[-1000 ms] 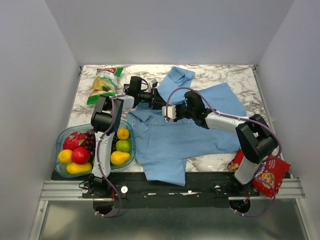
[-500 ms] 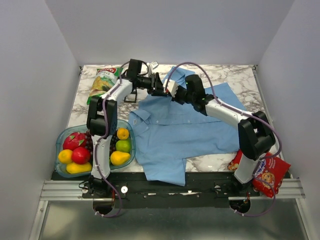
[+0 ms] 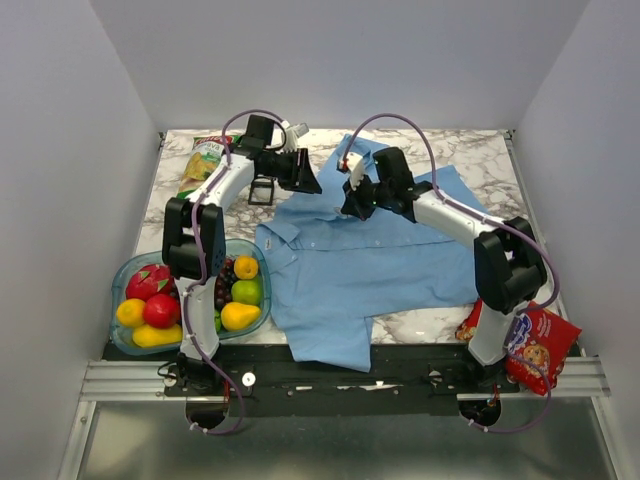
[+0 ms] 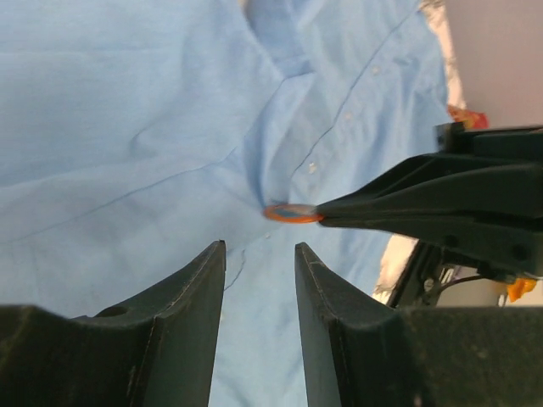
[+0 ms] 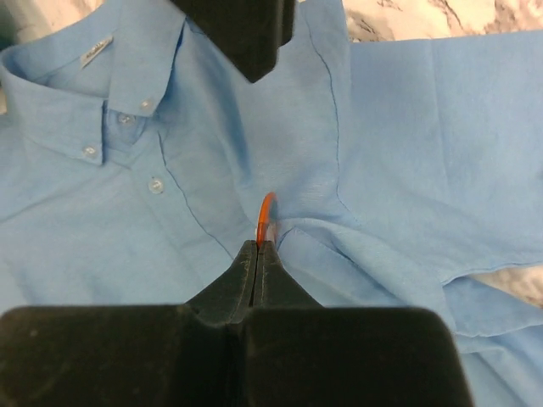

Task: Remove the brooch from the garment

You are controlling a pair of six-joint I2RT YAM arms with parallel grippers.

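Light blue cloth: one short-sleeved shirt [image 3: 380, 270], collared and buttoned down the front, spread face up across the middle of a marble worktop [image 3: 480, 165]. Item attached: one small orange brooch [image 5: 267, 214], a thin disc seen edge-on, sitting on the chest of the shirt beside the button strip and below the collar. Right claw [image 5: 257, 248]: closed tight, its tips pinching the lower rim of the brooch; the cloth puckers into folds that run to the disc, so the brooch appears not yet free. Left claw [image 4: 259, 248]: about half open, holding nothing, poised above the shirt close to the brooch, with its tips apart from the cloth. Other items, not concerned: a bowl of fruit [image 3: 265, 300] at the near left of the worktop, a green snack bag [image 3: 200, 165] at the far left, and a red cookie packet [image 3: 540, 350] at the near right edge. Step in hand, by judgement: the grip on the brooch is made and the pulling-off is under way. Next move, by judgement: the right claw draws the disc away from the shirt while the left claw comes down to press or pinch the cloth just beside it, so that the thin fabric does not rise along with the brooch or tear.
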